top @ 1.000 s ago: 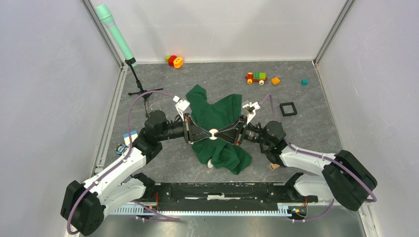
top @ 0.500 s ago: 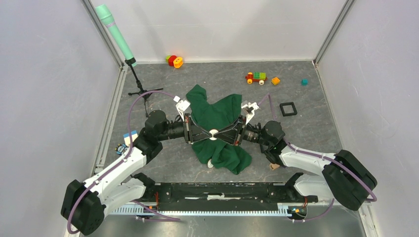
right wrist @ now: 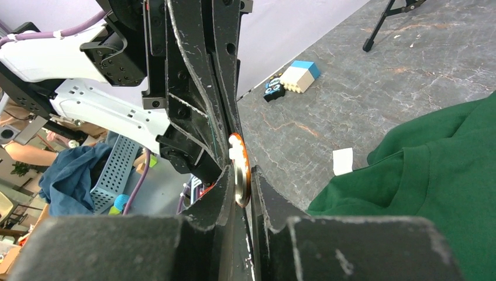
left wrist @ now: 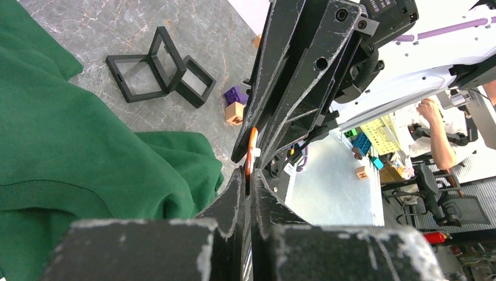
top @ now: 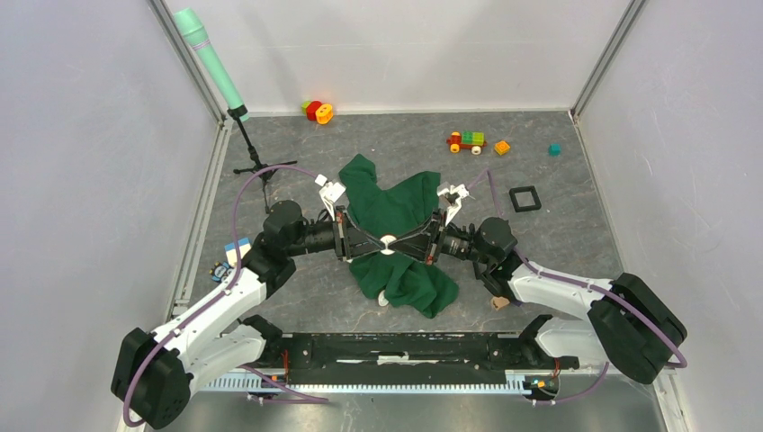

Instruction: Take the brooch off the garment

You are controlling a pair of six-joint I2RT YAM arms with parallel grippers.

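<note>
1. Fingers (left wrist: pixel 233 198) of our left gripper (left wrist: pixel 247 175): drawn narrow, pinching the brooch (left wrist: pixel 252 146) by its rim, reaching in from the left side of the garment (top: pixel 396 211).
2. Fingers (right wrist: pixel 217 196) of our right gripper (right wrist: pixel 241 171): equally narrow, closed on the same brooch from the garment's right side. The two grippers meet tip to tip.
3. Brooch: small round disc with a white face. Its orange rim shows edge-on in both wrist views. We log it over the middle of the garment, between the two sets of fingertips. We cannot tell whether it is fastened to the cloth.
4. Garment: dark green, crumpled, lying on the grey table (top: pixel 558 234).
5. Black square frame (top: pixel 525 198): flat on the table, right of the garment and apart from it.
6. Toy train (top: pixel 466 141), orange block (top: pixel 502 147), teal cube (top: pixel 554 149): in a row beyond the garment's far right.
7. Red and orange toy (top: pixel 317 111): well beyond the garment's far edge.
8. Tripod stand (top: pixel 254 162) with a pale green tube: far left of the garment.
9. Wooden cube (top: pixel 498 303): near right of the garment.
10. Blue-and-white block (top: pixel 237 250): left of the garment.
</note>
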